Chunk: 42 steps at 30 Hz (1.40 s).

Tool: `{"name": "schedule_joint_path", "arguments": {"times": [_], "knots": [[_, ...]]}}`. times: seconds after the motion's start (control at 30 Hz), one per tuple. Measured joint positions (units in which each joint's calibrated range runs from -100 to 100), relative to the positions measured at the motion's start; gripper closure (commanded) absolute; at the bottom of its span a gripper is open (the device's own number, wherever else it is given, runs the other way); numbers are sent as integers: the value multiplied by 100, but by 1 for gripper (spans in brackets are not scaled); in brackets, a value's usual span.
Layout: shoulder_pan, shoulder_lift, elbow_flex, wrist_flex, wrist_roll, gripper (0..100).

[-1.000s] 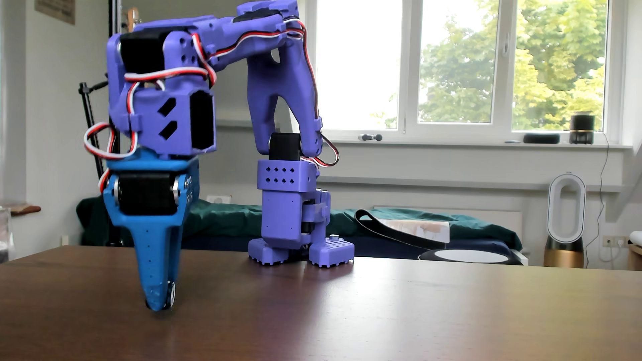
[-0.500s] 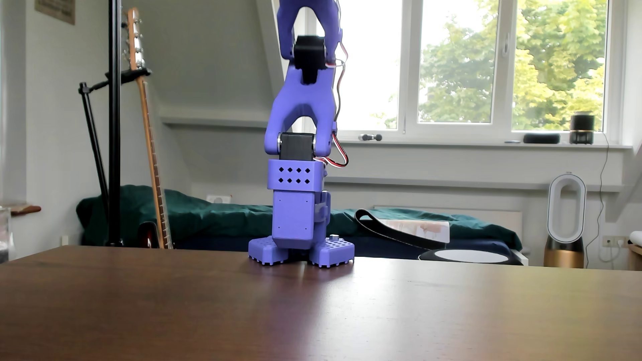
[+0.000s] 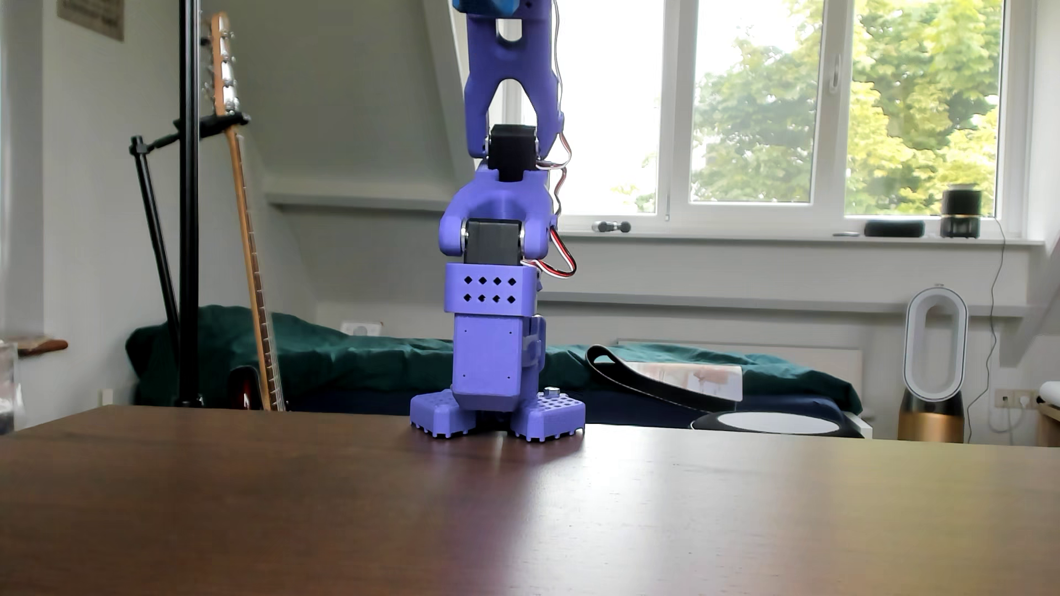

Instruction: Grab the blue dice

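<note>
Blue dice: nowhere I can spot it on the dark wooden table. From here the purple arm stands upright on its base at the far edge, its gripper cut off above the other view, so I cannot tell how the jaws stand.

My arm runs off the other view's top edge, so my fingers are cut off above it.
</note>
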Motion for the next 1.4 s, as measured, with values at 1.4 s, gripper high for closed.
{"name": "schedule_joint_path", "arguments": {"times": [1.4], "knots": [[-89, -1263, 4343, -1104, 350, 99]]}}
